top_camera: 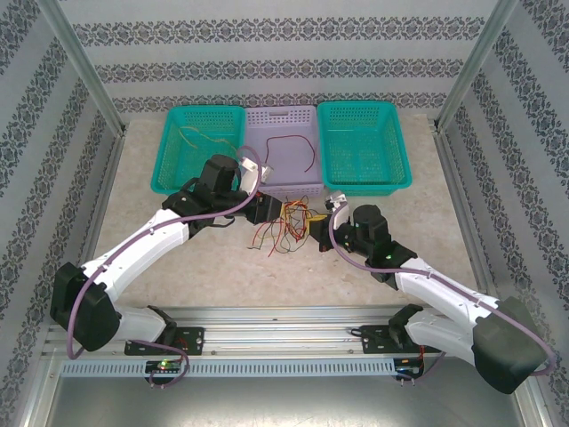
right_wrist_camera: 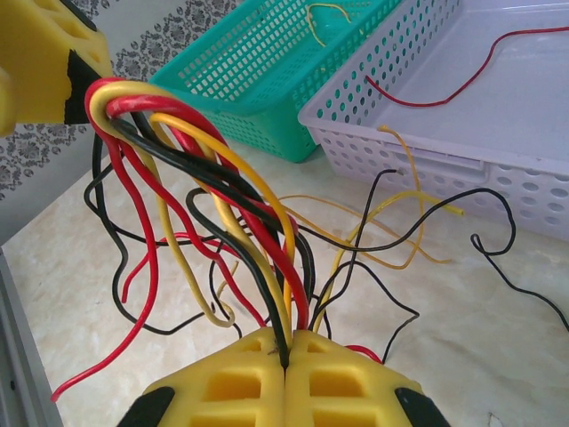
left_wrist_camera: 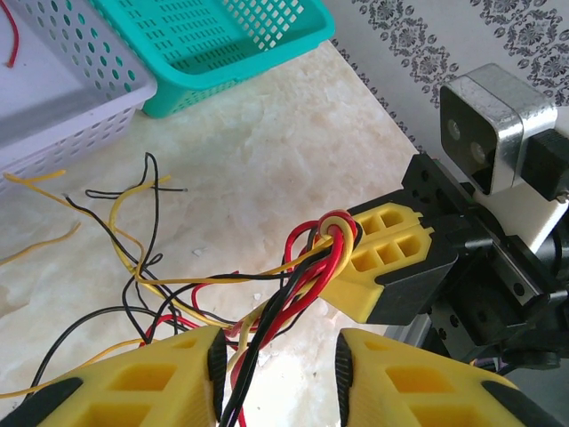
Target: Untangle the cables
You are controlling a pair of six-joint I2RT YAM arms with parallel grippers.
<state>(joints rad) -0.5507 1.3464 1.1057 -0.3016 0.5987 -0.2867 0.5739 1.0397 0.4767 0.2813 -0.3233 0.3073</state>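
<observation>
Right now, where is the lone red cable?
It lies inside the lavender basket, the red cable between the teal baskets at the table's far edge, beyond the tangled bundle.

White arms (top_camera: 142, 240), purple cables (top_camera: 218, 213) — yellow, black-padded claws (left_wrist_camera: 277, 356).

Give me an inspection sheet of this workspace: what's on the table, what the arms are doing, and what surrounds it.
surface: pale marbled table, carrying wires and three baskets.
job's things: tangled yellow, red and black cables strung between both arms; one red wire in the lilac basket; one yellow wire in the left teal basket; right teal basket alongside.
clutter: nothing seen.
jaws: left jaws stand apart with strands running between them; right jaws shut on the cables.
cables: purple arm cables run along both arms.
surroundings: patterned walls, metal frame posts, a mounting rail at the near edge.
</observation>
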